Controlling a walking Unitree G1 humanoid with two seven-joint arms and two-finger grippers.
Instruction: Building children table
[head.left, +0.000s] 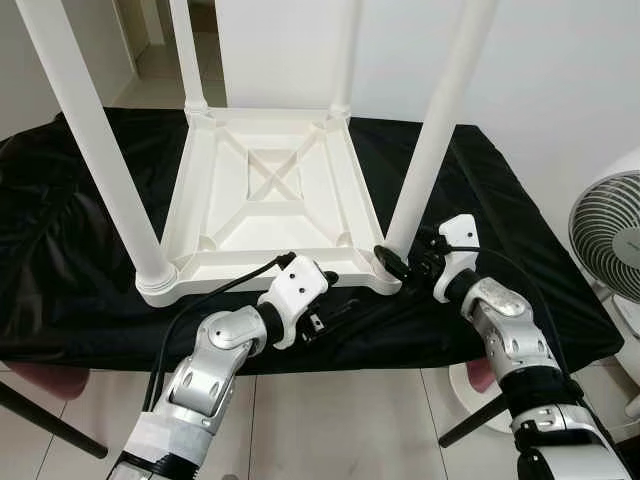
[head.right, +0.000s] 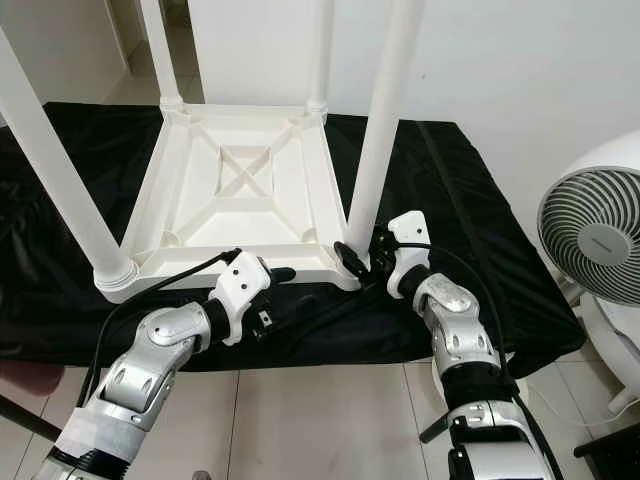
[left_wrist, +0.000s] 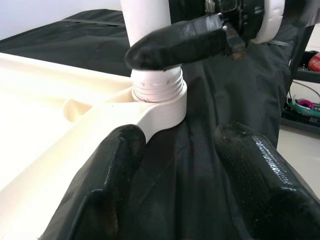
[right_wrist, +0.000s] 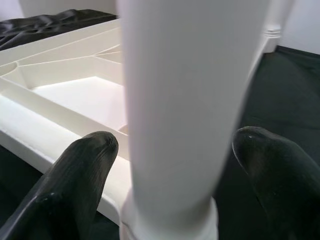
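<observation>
The upside-down plastic table top (head.left: 270, 205) is creamy white, with a raised criss-cross pattern in the middle, and its round legs (head.left: 95, 150) are white too. It lies on a plain black cloth (head.left: 60, 250). The round fan (head.right: 592, 235) is white with a grey grille, and the floor tiles (head.right: 320, 420) are pale beige.

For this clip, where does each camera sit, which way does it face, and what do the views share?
Left eye: on the head, looking down at the upturned white table on black cloth; both silver arms show.
Right eye: beside it, same scene, fan at right.
Left wrist: along the open left gripper toward the near right leg's threaded socket.
Right wrist: along the open right gripper, straddling that table leg.
Shared: that leg.
</observation>
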